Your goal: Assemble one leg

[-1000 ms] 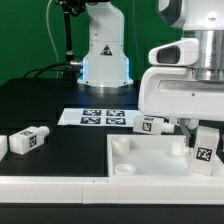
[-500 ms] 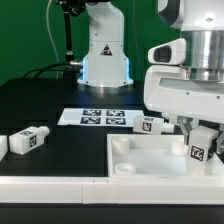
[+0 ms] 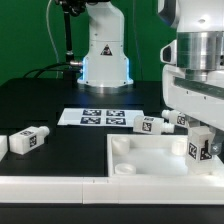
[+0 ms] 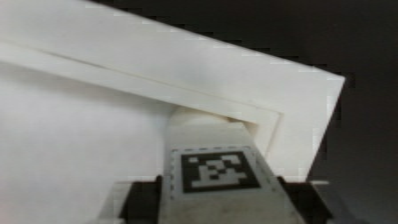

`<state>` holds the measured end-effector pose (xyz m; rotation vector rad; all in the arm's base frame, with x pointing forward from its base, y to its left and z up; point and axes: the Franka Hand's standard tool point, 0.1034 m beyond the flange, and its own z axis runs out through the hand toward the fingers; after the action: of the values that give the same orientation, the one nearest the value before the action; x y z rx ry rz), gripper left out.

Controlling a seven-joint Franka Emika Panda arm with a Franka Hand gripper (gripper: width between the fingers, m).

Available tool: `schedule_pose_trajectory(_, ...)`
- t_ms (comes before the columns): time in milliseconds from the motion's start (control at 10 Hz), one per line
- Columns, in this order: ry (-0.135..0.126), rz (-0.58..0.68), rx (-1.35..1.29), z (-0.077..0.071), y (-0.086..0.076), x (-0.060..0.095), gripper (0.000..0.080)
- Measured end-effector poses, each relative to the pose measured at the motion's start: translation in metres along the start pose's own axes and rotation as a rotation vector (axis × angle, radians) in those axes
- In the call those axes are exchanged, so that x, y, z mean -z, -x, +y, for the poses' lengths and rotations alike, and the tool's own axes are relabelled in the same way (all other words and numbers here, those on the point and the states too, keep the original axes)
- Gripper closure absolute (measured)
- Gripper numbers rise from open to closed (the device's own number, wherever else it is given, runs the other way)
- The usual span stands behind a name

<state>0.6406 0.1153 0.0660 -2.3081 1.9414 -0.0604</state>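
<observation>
My gripper [image 3: 201, 140] is shut on a white leg [image 3: 201, 146] with a black-and-white tag, held upright over the near right corner of the large white tray-like panel [image 3: 150, 160]. In the wrist view the leg [image 4: 217, 165] sits between my dark fingers [image 4: 148, 195], its far end close to the panel's raised rim corner [image 4: 267, 108]. Another leg [image 3: 28, 140] lies on the black table at the exterior view's left. Two more legs [image 3: 152, 124] lie behind the panel, one [image 3: 181, 120] partly hidden by my arm.
The marker board [image 3: 98, 117] lies flat on the table behind the panel. The robot base [image 3: 105, 55] stands at the back. A white strip [image 3: 50, 187] runs along the front edge.
My gripper with the leg has turned in place, staying over the panel's right corner. The other legs have not moved.
</observation>
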Motion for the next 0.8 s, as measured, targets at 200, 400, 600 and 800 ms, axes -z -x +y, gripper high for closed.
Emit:
schedule_pose_trajectory(200, -0.032, -0.02, -0.262, 0.0006, 0.0041, -0.0026, 0.0512)
schedule_pose_trajectory(400, -0.035, -0.034, -0.353, 0.0003, 0.0036, -0.0024, 0.0512)
schedule_pose_trajectory(600, -0.035, -0.034, -0.317, 0.0003, 0.0037, -0.0024, 0.0512)
schedule_pose_trajectory(800, 0.012, -0.041, -0.058, 0.0047, 0.0063, -0.0023, 0.0279)
